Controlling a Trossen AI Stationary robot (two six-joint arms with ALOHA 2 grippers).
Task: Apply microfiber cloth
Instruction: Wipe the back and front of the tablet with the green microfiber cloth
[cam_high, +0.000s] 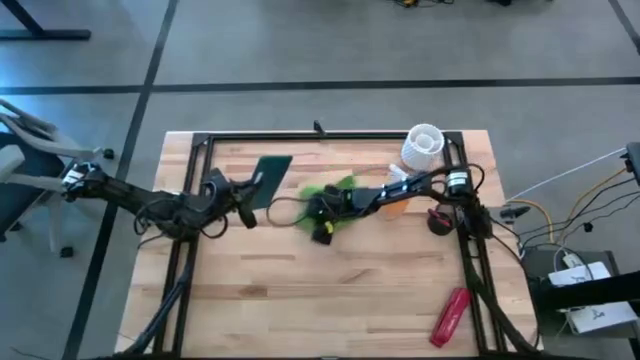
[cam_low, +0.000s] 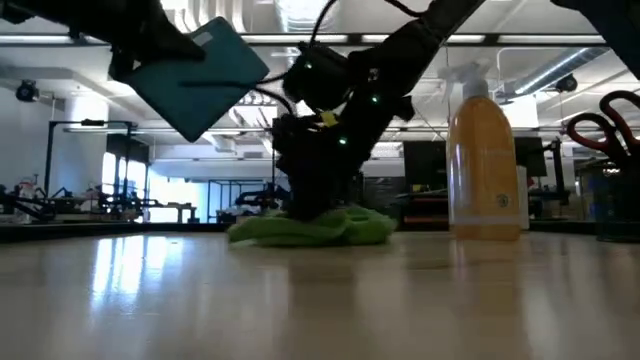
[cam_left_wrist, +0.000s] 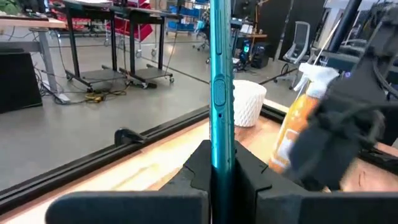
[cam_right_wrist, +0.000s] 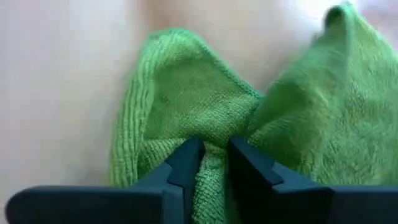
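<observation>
Your right gripper (cam_right_wrist: 212, 163) pinches the microfiber cloth (cam_right_wrist: 205, 112) on the table (cam_high: 330, 300).
Your left gripper (cam_left_wrist: 222, 171) clamps the dark flat device (cam_low: 198, 75) aloft; no readable writing shows.

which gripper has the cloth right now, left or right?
The right gripper: its fingers pinch a fold of the lime-green microfiber cloth lying on the table. The left gripper instead holds the teal flat device raised on edge.

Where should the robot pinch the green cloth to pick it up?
Best on the raised fold in the middle of the microfiber cloth, coming straight down from above. It lies crumpled on the table, so the bunched ridge gives something to pinch. The right gripper is already closed on that fold.
</observation>
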